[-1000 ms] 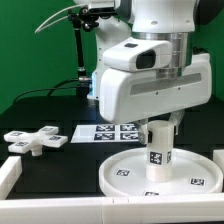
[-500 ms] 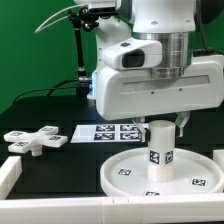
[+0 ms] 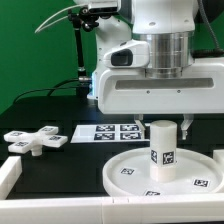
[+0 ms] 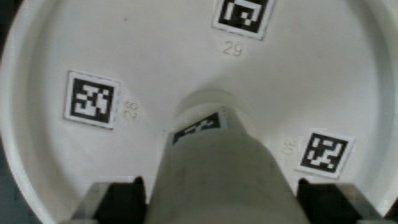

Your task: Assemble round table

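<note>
The leg (image 3: 164, 150) stands upright near the middle of the round top (image 3: 128, 158), which lies flat on the desk (image 3: 40, 115) at the exterior view's right. The end effector (image 4: 221, 200) hangs over the leg's upper end. In the wrist view its fingers (image 4: 121, 200) sit just beside either flank of the leg, but the blur hides whether they press on it or stand a hair clear, so I cannot tell if it is clenched or released. The main risk, as I judge it, is the leg not being fully seated. If the fingers drag on it while lifting, or twist it off-axis, it could tilt, cross its thread or topple onto the top. A sideways nudge could also slide the top itself, since nothing visible pins it. The cross base (image 3: 35, 141) lies well apart toward the exterior view's left, untouched. The marker board (image 3: 115, 132) lies between it and the top. Neither blocks the leg, though the bulky wrist hides much of the space behind it.
</note>
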